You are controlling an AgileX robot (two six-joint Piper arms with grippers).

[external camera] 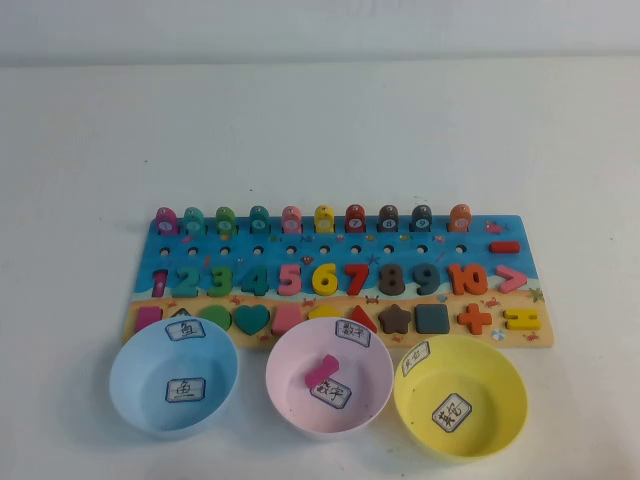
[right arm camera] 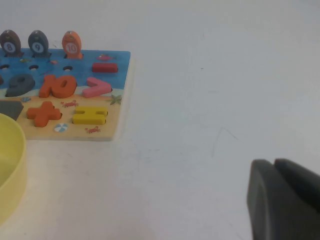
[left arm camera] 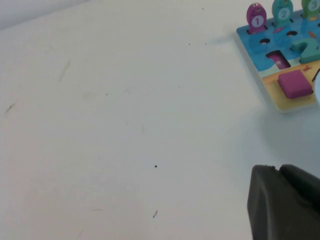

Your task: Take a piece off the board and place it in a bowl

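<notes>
Magenta piece [external camera: 166,220] is standing at the board's [external camera: 330,262] far-left corner; the blue bowl [external camera: 173,374] is waiting nearside. I am holding both the left gripper [left arm camera: 285,202] and right gripper [right arm camera: 284,200] off-board, jaws closed. I judge reaching for it comes next.

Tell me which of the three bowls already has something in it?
The pink bowl, the middle one: a pink block lies inside. The light blue bowl and yellow bowl hold only labels.
</notes>
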